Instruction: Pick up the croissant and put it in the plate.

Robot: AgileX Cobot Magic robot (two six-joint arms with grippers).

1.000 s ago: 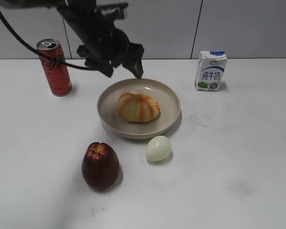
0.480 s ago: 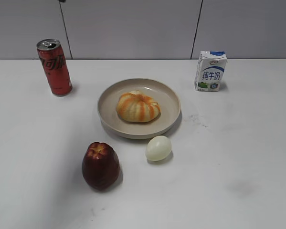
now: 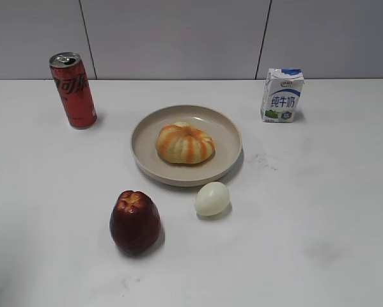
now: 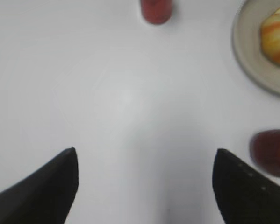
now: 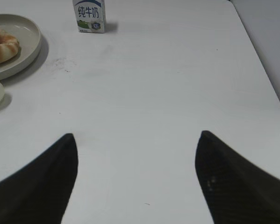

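The croissant (image 3: 185,143), pale tan with orange stripes, lies in the middle of the beige plate (image 3: 146,125) at the table's centre. It also shows in the left wrist view (image 4: 276,29) on the plate (image 4: 249,46) and in the right wrist view (image 5: 2,45) on the plate (image 5: 30,35). My left gripper (image 4: 144,154) is open and empty above bare table, left of the plate. My right gripper (image 5: 136,140) is open and empty above bare table, right of the plate. Neither arm shows in the exterior view.
A red soda can (image 3: 72,89) stands at the back left. A milk carton (image 3: 281,94) stands at the back right. A dark red apple-like fruit (image 3: 135,221) and a pale egg (image 3: 211,198) lie in front of the plate. The table's right edge (image 5: 266,84) shows.
The left arm hung above the plate's far rim a second ago and has drawn back out of the exterior view. The croissant stays in the plate.
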